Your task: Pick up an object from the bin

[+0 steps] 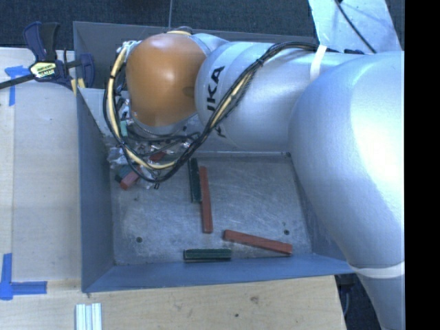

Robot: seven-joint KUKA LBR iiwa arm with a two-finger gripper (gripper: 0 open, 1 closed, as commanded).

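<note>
Nearest candidate: small red piece, low by the left wall of the bin, in the upper-left part of the floor. Lies loose on the grey metal, just left of and below the cable loops at the wrist. Too small to name its kind. No order to its place: loose and askew, as with anything dropped in a bin.

Further out, four sticks flat on the floor. Near the middle, a red-brown stick and a dark green stick side by side, running up and down the view, touching or nearly so; cannot tell which. Then a second red-brown stick, slanted, toward the lower right, and a second dark green stick along the near wall. All apart from the red piece, none stacked, so likely free to be taken singly.

Jaws: hidden beneath the orange cover and the cables, so cannot tell whether apart or together, nor whether anything sits between them. By the wrist's place, low in the upper-left corner, over or just beside the red piece. Judged from that stance, poised for a grasp there, with no thing seen lifted clear.
</note>
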